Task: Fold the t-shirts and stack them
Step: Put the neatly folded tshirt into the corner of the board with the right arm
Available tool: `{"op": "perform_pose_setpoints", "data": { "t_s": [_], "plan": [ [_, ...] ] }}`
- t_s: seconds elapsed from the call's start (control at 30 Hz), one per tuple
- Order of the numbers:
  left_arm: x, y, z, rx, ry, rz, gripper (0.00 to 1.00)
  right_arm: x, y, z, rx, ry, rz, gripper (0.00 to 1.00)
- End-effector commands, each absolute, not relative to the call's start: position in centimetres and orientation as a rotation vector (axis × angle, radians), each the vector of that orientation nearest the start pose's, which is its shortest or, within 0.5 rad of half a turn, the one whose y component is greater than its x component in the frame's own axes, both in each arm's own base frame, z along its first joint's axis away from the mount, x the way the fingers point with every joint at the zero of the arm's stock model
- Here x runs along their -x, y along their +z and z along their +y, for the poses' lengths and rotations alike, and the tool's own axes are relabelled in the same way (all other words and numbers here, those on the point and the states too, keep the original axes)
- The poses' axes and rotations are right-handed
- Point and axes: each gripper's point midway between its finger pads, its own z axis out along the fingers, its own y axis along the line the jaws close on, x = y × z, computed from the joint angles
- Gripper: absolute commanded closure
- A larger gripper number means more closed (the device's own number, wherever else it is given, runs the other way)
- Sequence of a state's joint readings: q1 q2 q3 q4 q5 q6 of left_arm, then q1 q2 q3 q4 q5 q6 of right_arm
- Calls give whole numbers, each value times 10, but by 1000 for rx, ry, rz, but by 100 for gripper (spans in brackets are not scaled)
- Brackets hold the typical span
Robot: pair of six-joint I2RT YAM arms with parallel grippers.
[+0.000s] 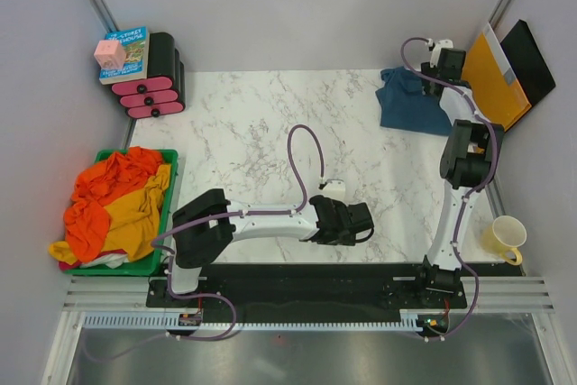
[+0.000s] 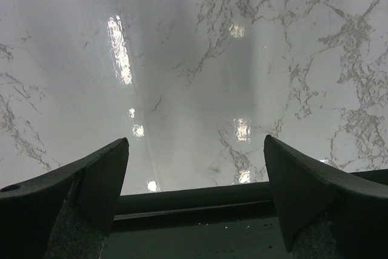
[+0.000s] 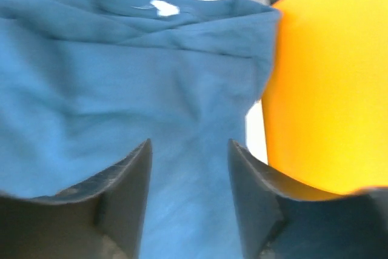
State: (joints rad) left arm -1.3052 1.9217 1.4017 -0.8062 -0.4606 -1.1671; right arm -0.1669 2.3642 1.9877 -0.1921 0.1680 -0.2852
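Dark teal-blue cloth t-shirt [image 1: 407, 101] is laid folded at far right; orange and mustard t-shirts [image 1: 113, 205] are heaped near left.
Right gripper [image 3: 189, 147] is parted over teal cloth, nothing gripped; left gripper [image 2: 195, 141] is spread wide, empty. Fold may be dragged apart if cloth is snagged on lift.

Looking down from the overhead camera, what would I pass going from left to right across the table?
Green bin of orange and yellow shirts → left gripper → blue shirt → yellow mug.
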Motion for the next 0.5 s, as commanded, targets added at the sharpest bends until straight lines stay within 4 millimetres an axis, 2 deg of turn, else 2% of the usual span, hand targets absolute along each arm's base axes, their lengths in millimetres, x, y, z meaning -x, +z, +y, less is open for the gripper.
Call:
{"op": "perform_pose_setpoints", "data": {
  "t_s": [0.0,0.03,0.07,0.1,0.27,0.47],
  "plan": [
    [-147,51,-378,-68,-116,2604,0,-610,131,-100,71,-186,2142,51],
    [-147,50,-377,-66,-114,2608,0,-607,124,-90,92,-126,2165,60],
    [-146,49,-377,-67,-112,2609,0,-602,114,-81,104,-98,2193,72],
    [-146,48,-377,-62,-112,2611,0,-595,99,-75,109,-68,2238,76],
    [-144,50,-378,-61,-121,2611,0,-584,53,-72,88,-49,2340,79],
    [-140,49,-372,-35,-121,2620,0,-578,21,-85,62,-93,2424,79]
  ]
}}
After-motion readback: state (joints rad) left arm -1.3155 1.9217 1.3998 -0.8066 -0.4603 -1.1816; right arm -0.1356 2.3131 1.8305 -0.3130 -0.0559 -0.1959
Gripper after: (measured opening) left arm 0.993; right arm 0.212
